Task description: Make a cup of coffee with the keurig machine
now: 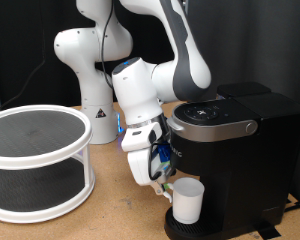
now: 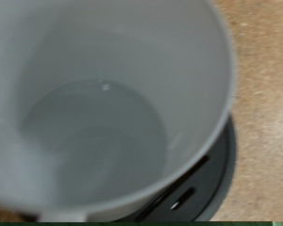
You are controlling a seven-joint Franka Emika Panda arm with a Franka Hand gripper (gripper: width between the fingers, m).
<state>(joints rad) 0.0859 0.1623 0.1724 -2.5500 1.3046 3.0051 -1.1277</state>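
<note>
The cup (image 1: 187, 202), a small white mug, stands upright on the round drip tray (image 1: 205, 228) at the foot of the black keurig machine (image 1: 240, 140). My gripper (image 1: 163, 183) hangs just beside the cup's rim on the exterior view's left, fingers pointing down, very close to it or touching it. The wrist view looks straight down into the cup (image 2: 104, 104), which is empty and fills most of the picture, with the black drip tray (image 2: 212, 179) under it. No fingers show in the wrist view.
A white two-tier round rack (image 1: 35, 160) stands on the wooden table (image 1: 115, 215) at the exterior view's left. The robot's white base (image 1: 90, 90) is behind. The keurig's lid with its silver band (image 1: 218, 125) is down.
</note>
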